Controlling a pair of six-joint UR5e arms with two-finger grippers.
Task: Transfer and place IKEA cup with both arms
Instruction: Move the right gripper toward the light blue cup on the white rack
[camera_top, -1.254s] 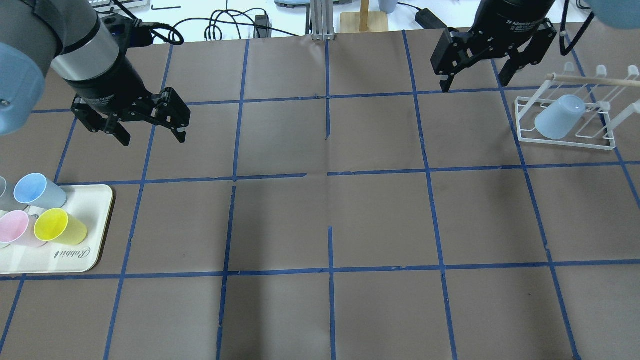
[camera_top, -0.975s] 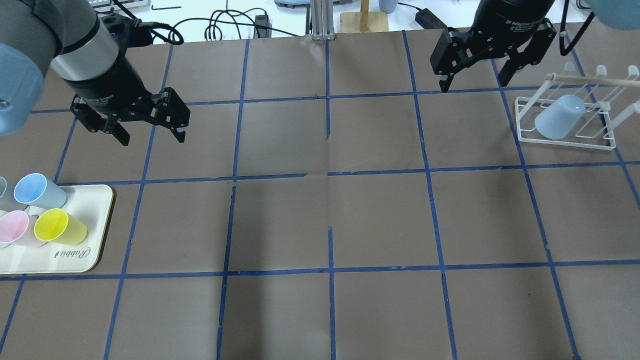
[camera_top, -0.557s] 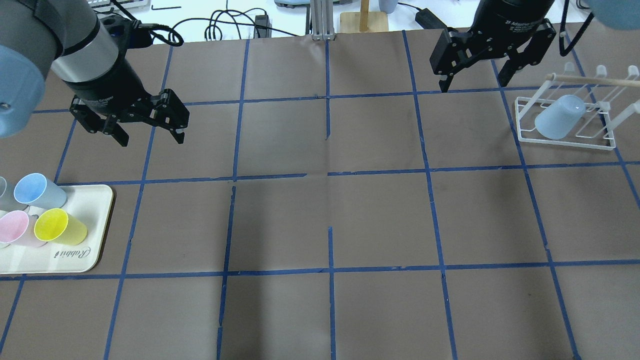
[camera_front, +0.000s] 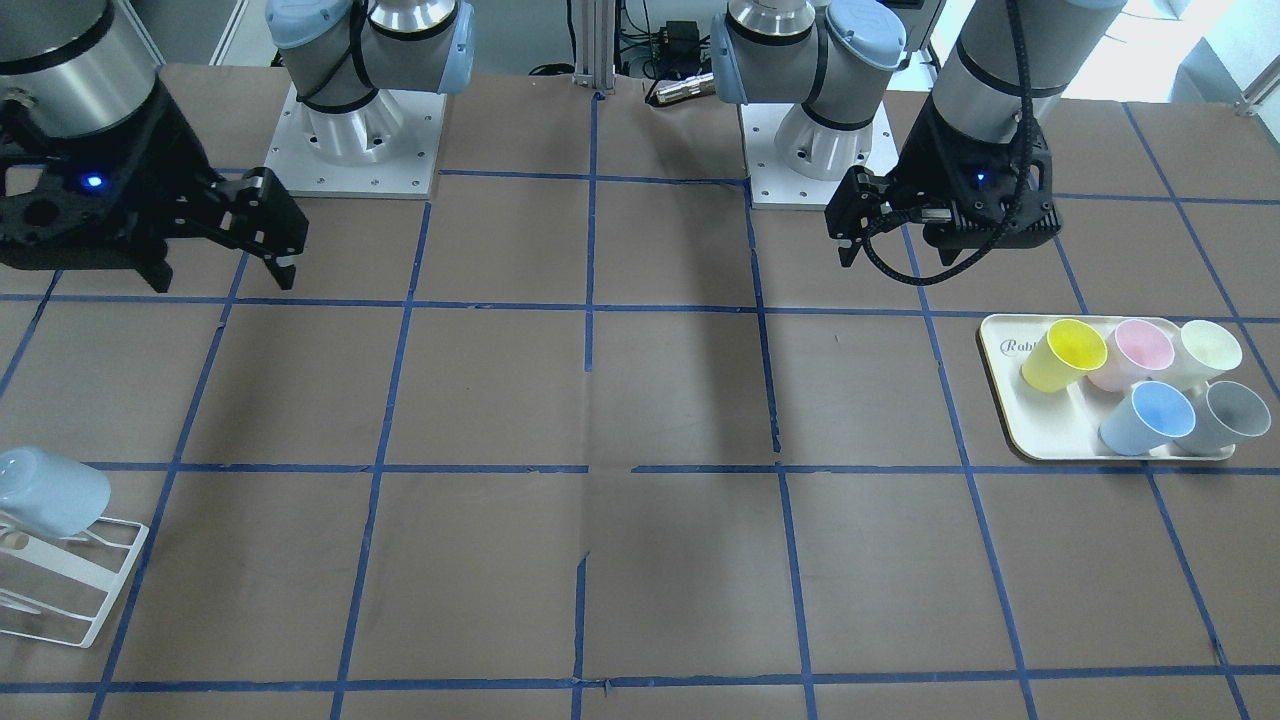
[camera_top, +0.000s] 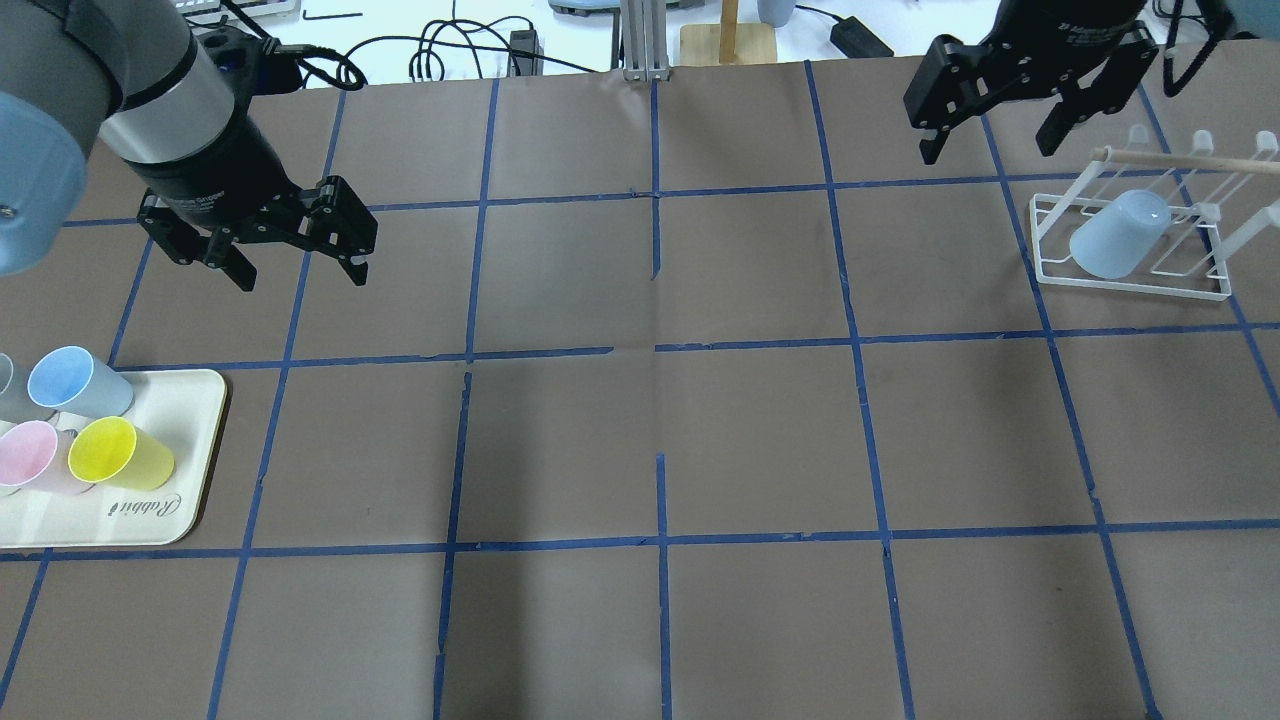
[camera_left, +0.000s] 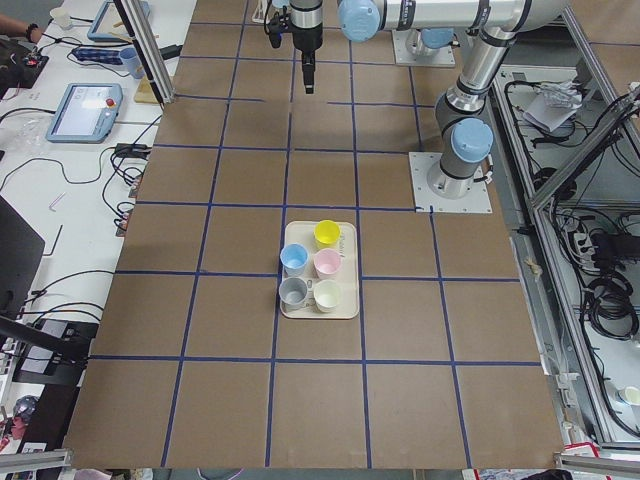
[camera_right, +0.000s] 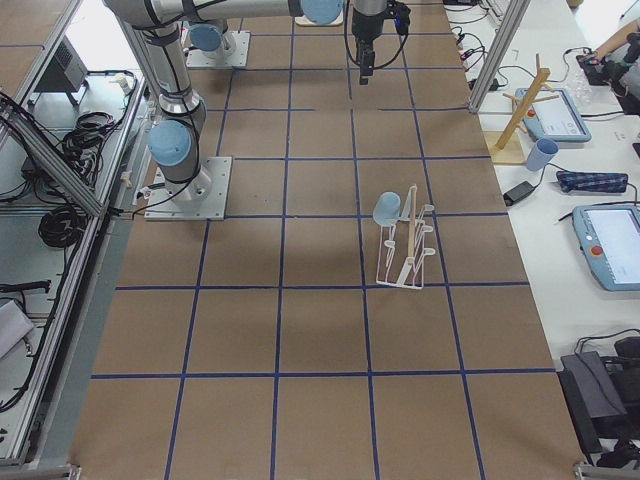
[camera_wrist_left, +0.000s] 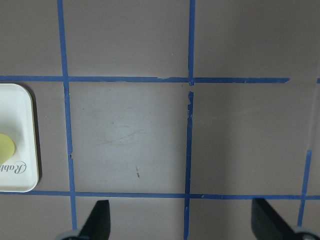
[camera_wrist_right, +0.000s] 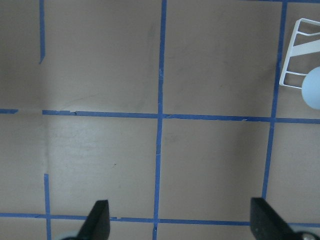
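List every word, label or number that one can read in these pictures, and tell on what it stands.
"Rabbit": script print on the cream tray, upside down in the overhead view; the left wrist view shows only "Rabb".
"Adaptive": part of the white print on the right end effector; the rest is too small to read.
White print on the left end effector: too blurred to read.

Brown blue-gridded table (camera_top: 760, 430), cream tray (camera_top: 150, 515), white wire rack (camera_top: 1135, 289)

Brown table (camera_top: 760, 430), blue tape grid (camera_top: 662, 600)

Pale-blue cup (camera_top: 1115, 247), white rack (camera_top: 1135, 289), brown blue-gridded table (camera_top: 760, 430).
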